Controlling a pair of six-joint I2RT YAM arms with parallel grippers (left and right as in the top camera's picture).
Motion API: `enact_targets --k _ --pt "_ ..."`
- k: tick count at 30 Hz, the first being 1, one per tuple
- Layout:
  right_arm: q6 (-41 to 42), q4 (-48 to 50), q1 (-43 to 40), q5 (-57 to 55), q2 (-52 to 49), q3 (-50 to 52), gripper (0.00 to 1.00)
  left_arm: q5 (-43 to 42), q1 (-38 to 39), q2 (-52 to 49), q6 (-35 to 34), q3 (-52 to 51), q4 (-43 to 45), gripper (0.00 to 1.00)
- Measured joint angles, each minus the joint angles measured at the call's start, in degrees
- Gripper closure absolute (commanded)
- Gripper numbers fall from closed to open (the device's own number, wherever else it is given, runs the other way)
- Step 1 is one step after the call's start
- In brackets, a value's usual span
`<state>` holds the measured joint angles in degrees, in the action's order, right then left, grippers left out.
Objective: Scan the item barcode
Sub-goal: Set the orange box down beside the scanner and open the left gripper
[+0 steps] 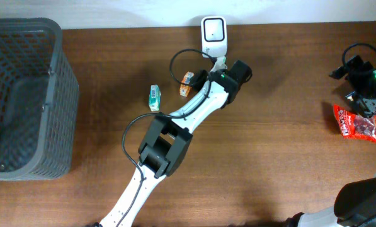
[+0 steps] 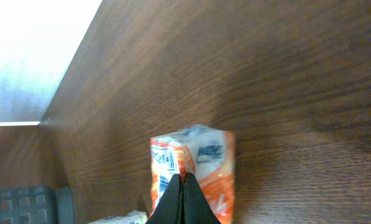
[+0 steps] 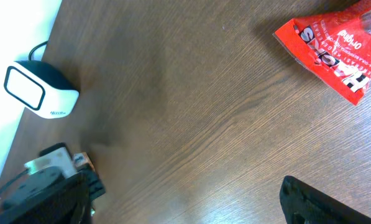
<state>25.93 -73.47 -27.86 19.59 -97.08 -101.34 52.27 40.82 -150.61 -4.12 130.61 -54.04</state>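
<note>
As far as we can tell, the orange packet [image 1: 186,83] is lying on the wooden table [image 1: 288,157], a little in front of the white scanner [image 1: 213,31], and the left gripper [image 1: 198,80] is right on it. In the left wrist view the two black fingertips [image 2: 173,205] are squeezed together into one point. A crease of the wrapper looks nipped between them, so we'd say that pincer is clamped on the packet's edge. The side of the packet facing that camera has small print on it, but we can't pick out a barcode.

Just beside the orange one, toward the basket end, sits a small green packet [image 1: 153,98]. The two are apart, not touching. The scanner stands at the far edge of the table with its window facing up.

Going further out, a grey mesh basket [image 1: 24,94] takes up one end of the table. At the opposite end a red snack bag [image 1: 358,123] lies flat on the wood. The right gripper [image 1: 363,79] is just beside it, jaws spread wide with nothing in them. In the right wrist view we catch one dark finger [image 3: 322,202] low in each corner.
</note>
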Motion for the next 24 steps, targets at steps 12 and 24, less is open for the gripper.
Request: enact_targets --k 12,24 --pt "0.0 0.0 0.0 0.0 0.0 0.0 0.02 -5.9 2.2 -0.9 0.0 7.0 -5.4 0.77" --pt "0.0 0.0 0.0 0.0 0.0 0.0 0.02 -35.4 -9.3 -1.1 -3.0 26.4 -22.5 0.82"
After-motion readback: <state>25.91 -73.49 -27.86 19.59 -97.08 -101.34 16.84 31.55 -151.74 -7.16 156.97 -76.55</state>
